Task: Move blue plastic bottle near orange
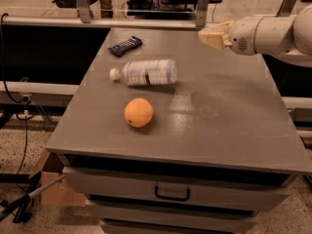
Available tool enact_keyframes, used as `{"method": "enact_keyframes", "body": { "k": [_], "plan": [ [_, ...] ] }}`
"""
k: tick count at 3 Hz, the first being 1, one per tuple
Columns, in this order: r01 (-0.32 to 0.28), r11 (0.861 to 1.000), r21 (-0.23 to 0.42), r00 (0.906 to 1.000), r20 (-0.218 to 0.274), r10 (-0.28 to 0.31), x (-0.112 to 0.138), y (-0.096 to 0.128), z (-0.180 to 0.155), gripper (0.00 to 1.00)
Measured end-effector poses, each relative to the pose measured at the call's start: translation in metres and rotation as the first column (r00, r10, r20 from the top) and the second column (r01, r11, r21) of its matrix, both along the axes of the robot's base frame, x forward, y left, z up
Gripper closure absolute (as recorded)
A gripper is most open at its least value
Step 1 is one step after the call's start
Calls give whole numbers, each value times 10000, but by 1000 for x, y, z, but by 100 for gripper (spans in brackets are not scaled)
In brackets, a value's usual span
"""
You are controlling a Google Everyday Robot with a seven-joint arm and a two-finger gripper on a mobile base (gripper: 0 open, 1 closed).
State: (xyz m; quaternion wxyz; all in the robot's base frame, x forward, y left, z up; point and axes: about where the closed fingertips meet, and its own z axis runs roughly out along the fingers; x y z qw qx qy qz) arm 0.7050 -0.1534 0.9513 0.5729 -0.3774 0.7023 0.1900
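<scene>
One blue plastic bottle [148,72] lies sideways on the table [234,130], cap pointing left, just behind the orange [138,112]; my gripper [213,35] hangs apart at its right rear, and I cannot tell its state.

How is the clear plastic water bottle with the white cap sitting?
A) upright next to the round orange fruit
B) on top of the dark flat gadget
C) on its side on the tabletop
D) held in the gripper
C: the clear plastic water bottle lies on its side on the grey table, just behind the round orange fruit. The gripper is apart from it, near the table's far right corner.
</scene>
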Motion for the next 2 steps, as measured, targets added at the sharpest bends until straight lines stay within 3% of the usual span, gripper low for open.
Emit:
{"method": "enact_keyframes", "body": {
  "k": [1, 2],
  "plan": [
    [-403, 9982, -442, 9992, -39, 402, -2, 0, 0, 76],
    [-1071, 9911, -784, 9942, -195, 1059, -9, 14, -4, 54]
  ]
}}
